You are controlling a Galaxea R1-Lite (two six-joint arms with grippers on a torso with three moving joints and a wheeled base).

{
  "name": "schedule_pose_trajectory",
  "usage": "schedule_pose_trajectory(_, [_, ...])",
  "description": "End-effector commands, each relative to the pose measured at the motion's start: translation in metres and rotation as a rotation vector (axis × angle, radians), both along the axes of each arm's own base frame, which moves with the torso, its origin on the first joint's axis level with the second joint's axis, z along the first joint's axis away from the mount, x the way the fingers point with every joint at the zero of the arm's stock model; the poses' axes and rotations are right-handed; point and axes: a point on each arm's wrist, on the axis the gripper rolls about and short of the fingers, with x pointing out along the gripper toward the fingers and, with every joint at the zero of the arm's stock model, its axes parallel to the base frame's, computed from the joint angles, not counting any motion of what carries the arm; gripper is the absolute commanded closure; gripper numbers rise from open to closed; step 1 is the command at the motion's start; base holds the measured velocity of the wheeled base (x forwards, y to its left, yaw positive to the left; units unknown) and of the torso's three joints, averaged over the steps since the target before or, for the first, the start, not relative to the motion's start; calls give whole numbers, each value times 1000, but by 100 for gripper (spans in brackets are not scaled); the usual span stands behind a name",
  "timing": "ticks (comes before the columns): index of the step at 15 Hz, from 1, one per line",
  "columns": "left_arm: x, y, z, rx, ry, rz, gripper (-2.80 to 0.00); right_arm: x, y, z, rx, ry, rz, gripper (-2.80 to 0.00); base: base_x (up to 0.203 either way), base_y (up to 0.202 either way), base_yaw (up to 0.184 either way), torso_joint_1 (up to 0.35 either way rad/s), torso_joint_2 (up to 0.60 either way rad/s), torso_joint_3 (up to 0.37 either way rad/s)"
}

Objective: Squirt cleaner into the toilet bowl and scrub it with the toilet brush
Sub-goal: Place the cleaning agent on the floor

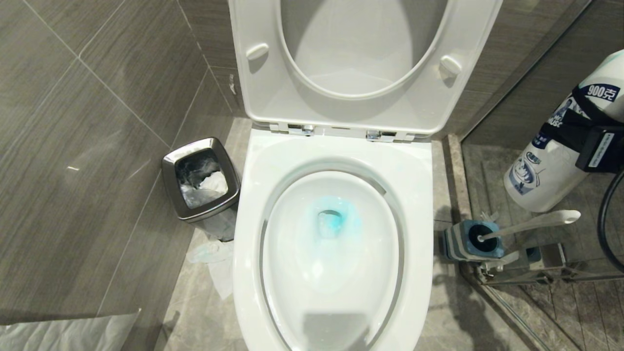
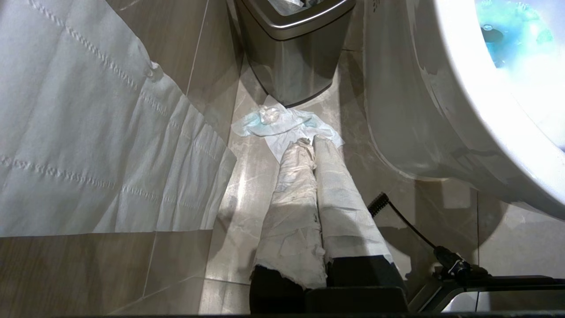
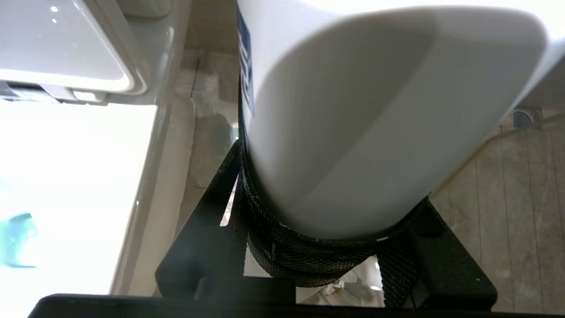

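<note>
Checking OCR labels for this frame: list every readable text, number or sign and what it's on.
"900克": dark band on the cleaner bottle, held in the right pincer.
Blue logo lettering beside the strap: partly covered, unreadable.
Small print lower on the label: too small.
Blue patch in the right wrist view: unreadable.
White sticker on the black right gripper: small print, unreadable.

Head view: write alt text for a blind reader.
A glossy white ceramic toilet bowl, seat raised, holds teal-blue liquid. At right, the right gripper grips a white plastic cleaner bottle above a whitish-handled toilet brush. A small steel bin stands left.
</note>
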Motion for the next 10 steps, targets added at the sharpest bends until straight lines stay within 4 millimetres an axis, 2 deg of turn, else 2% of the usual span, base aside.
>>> schedule_pose_trajectory(1, [0, 0, 0, 0, 0, 0, 0, 2, 0, -5, -4, 17, -1, 0, 0, 0, 0, 0, 0, 0])
schedule_pose_trajectory(10, [0, 0, 0, 1, 0, 0, 0, 5, 1, -10, -16, 38, 2, 0, 0, 0, 0, 0, 0, 0])
